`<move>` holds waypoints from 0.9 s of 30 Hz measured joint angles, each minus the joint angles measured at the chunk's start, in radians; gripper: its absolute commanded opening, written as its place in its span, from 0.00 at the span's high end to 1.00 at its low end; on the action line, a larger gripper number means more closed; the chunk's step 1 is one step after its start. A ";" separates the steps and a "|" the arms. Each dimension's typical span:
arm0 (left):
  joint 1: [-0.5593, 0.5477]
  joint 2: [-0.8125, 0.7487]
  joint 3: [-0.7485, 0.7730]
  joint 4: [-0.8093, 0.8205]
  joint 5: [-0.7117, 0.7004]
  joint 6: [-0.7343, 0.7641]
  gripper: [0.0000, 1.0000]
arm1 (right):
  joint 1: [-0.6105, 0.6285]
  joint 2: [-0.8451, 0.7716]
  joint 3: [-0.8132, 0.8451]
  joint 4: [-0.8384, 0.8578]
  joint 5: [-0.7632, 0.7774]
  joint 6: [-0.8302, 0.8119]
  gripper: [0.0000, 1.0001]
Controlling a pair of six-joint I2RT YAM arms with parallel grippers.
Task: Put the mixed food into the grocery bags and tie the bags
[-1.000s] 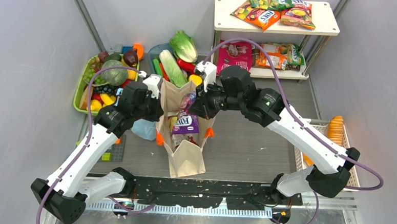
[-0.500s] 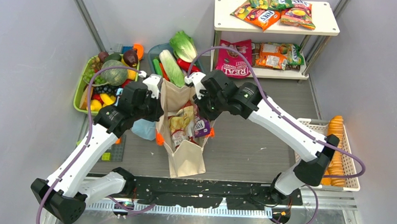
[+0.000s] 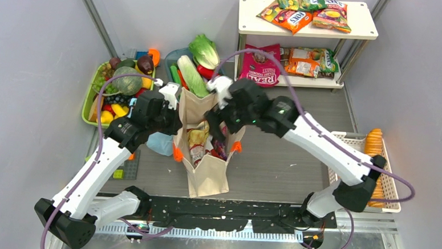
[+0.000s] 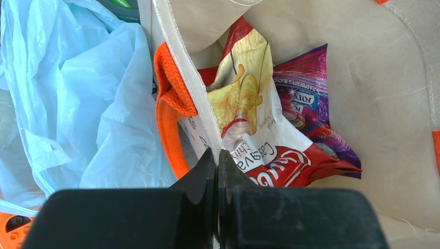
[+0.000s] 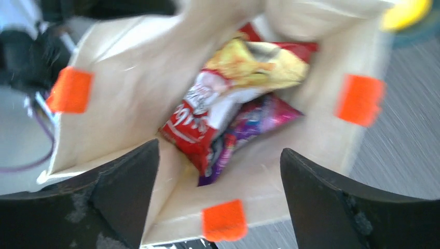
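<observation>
Purple packet (image 4: 311,111) no longer in right hand (image 5: 219,150) | lies in tote (image 4: 394,104), frame centre, beside red packet (image 4: 270,150) | right hand wide, empty | left hand (image 4: 217,155) pinches tote rim | tying not yet begun

A robot lab cell: bare grey walls (image 3: 30,63) enclose a staged table (image 3: 279,167) and shelf (image 3: 252,13).

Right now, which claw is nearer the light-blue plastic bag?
Left. The left claw is shut on the tote, right beside the plastic bag; the right claw hangs open over the tote's mouth.
</observation>
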 measured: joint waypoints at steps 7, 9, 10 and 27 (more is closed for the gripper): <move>0.000 0.000 0.000 0.000 0.005 -0.002 1.00 | -0.243 -0.184 -0.124 0.027 0.129 0.115 0.10; 0.000 0.000 0.000 0.001 0.006 -0.003 1.00 | -0.248 -0.207 -0.148 0.025 0.151 0.130 0.11; 0.000 0.000 0.000 0.000 0.007 -0.003 1.00 | -0.248 -0.208 -0.155 0.026 0.152 0.135 0.12; 0.000 0.000 0.000 0.002 0.008 -0.004 1.00 | -0.257 -0.109 -0.374 0.145 0.087 0.266 0.95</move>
